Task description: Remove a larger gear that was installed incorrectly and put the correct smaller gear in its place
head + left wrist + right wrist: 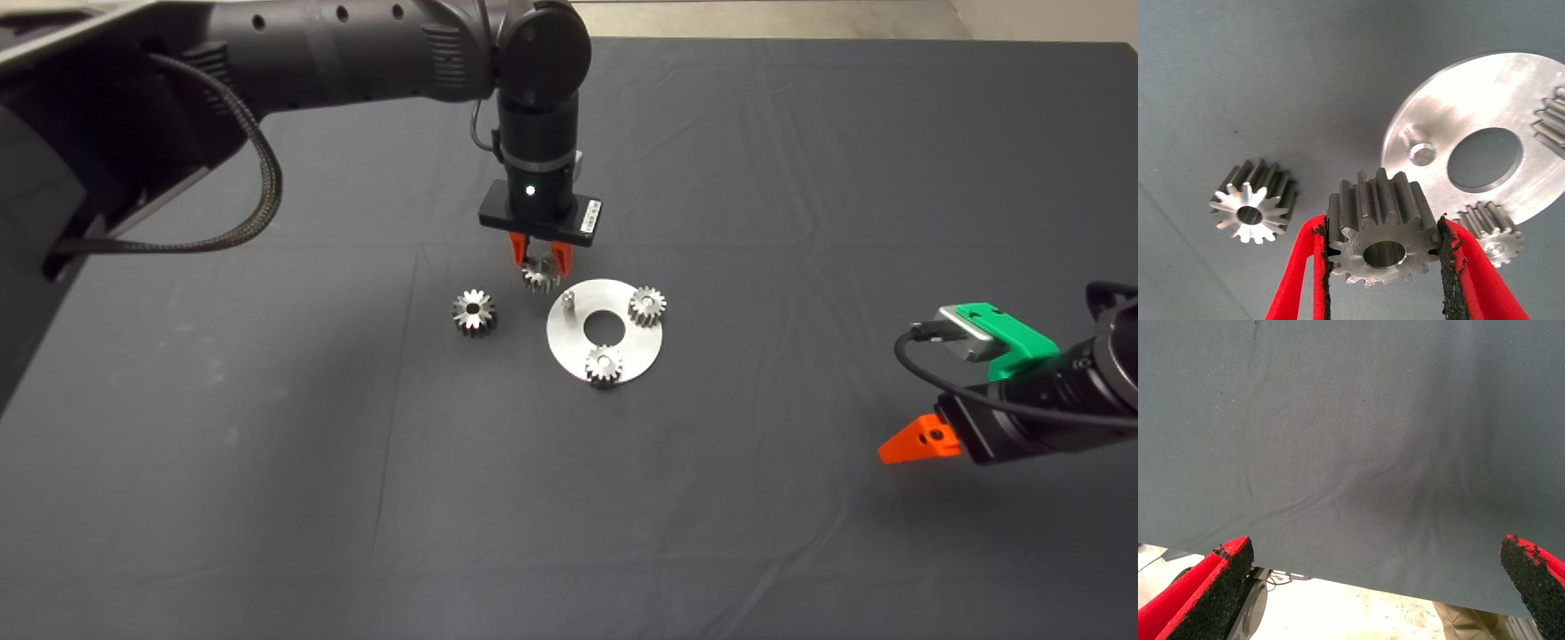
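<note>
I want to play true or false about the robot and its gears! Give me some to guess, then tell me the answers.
1. The left gripper holds a gear. True.
2. Three gears sit on the disc. False: two gears sit on it, and one pin is bare.
3. The larger gear lies on the mat, off the disc. True.
4. The right gripper is over the disc. False: it waits at the mat's right side, its fingers wide apart, holding nothing.
5. The disc has a round hole in its middle. True.
</note>
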Controlling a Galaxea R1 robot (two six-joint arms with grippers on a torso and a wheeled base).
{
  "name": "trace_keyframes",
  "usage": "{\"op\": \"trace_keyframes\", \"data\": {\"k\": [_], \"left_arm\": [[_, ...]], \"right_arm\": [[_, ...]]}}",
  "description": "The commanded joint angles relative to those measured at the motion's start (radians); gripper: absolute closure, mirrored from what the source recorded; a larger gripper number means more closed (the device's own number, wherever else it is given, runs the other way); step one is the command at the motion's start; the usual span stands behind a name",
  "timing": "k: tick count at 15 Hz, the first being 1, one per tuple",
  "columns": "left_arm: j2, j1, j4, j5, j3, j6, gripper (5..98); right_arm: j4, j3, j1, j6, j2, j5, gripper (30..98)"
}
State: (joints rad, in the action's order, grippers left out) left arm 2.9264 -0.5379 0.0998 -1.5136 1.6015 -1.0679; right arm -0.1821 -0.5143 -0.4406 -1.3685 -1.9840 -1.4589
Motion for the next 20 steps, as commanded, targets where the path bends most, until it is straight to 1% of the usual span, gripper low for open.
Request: {"op": "trace_keyframes", "data": {"k": [1,2,4,8,10,12,15,17,20], "left_arm": [[0.006,-0.017,-0.018,0.024,0.003,-0.009,74.5],[0.006,-0.016,-0.025,0.04,0.005,-0.009,74.5],[0.006,-0.014,-0.028,0.064,0.012,-0.009,74.5],[0.007,-0.01,-0.028,0.099,0.012,-0.009,74.5],[0.007,-0.006,-0.028,0.099,0.012,-0.009,74.5],[0.007,0.016,-0.028,0.101,0.012,-0.01,74.5],[0.008,0.051,-0.026,0.111,0.012,-0.011,74.5],[0.009,0.068,-0.025,0.113,0.014,-0.012,74.5],[0.011,0.067,-0.025,0.11,0.033,-0.006,74.5]], "right_arm": [[0.024,-0.002,-0.015,0.002,-0.001,0.003,30.7],[0.024,-0.002,-0.013,0.003,-0.002,0.004,30.7],[0.024,-0.002,-0.013,0.003,-0.002,0.003,30.7],[0.024,-0.002,-0.013,0.003,0.0,0.003,30.7],[0.024,-0.004,-0.013,0.003,0.0,0.004,30.7],[0.024,-0.005,-0.013,0.003,-0.002,0.005,30.7],[0.024,-0.012,-0.013,0.003,0.0,0.005,30.7],[0.024,-0.012,-0.013,0.003,0.0,0.003,30.7],[0.024,-0.012,-0.013,0.003,0.0,0.005,30.7]]}}
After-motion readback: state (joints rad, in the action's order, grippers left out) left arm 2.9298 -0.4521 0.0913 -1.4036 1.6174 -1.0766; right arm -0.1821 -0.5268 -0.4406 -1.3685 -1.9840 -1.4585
